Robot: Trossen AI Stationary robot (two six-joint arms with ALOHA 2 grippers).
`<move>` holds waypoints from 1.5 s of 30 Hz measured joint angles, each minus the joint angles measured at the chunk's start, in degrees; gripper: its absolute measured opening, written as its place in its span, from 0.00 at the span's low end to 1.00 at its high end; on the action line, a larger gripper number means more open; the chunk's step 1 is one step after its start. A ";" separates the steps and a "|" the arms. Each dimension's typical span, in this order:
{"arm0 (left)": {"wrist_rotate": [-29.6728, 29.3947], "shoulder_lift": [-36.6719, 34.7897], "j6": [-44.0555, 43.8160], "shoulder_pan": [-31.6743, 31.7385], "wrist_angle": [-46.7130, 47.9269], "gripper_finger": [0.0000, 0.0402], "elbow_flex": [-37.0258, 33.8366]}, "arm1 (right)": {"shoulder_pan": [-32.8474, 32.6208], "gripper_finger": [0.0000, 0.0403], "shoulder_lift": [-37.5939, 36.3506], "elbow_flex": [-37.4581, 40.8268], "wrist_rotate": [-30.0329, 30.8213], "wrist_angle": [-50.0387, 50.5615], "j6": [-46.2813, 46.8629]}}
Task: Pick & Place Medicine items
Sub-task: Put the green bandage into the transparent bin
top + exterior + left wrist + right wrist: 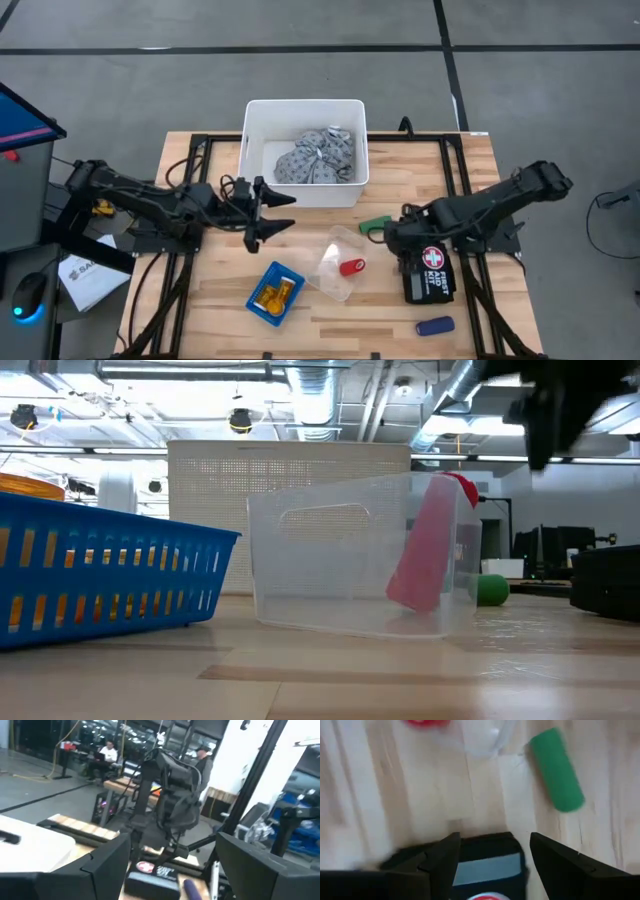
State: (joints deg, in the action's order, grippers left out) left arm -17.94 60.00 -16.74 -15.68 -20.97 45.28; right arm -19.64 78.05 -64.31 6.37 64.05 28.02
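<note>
The grey patterned bundle lies inside a white bin at the table's far side. Orange pill bottles lie in a blue basket. The red cylinder leans inside a clear container. The green cylinder and the dark-blue cylinder lie on the wood. My left gripper is open, above the table left of the clear container. My right gripper is open, just near of the green cylinder, over the edge of a black pouch.
A black first-aid pouch lies under the right arm, right of the clear container. Black frame rails run along the table's left and right sides. Bare wood shows along the near edge between the basket and the dark-blue cylinder.
</note>
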 joint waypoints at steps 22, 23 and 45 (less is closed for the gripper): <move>-6.82 -1.04 0.03 -1.49 2.57 0.71 -0.04 | 23.18 0.52 1.69 23.13 -2.30 -32.97 -36.13; -7.22 -1.05 0.02 -1.49 2.54 0.71 -0.04 | 23.89 0.52 2.48 23.44 -3.90 -33.76 -36.79; -8.56 -1.39 -0.15 -1.49 2.20 0.69 -0.02 | 23.58 0.22 -1.96 25.15 -15.53 -31.89 -23.28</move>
State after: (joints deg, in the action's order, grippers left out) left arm -26.50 58.61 -16.88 -17.17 -18.77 45.25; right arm 3.93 76.09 -39.16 -9.16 32.16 4.74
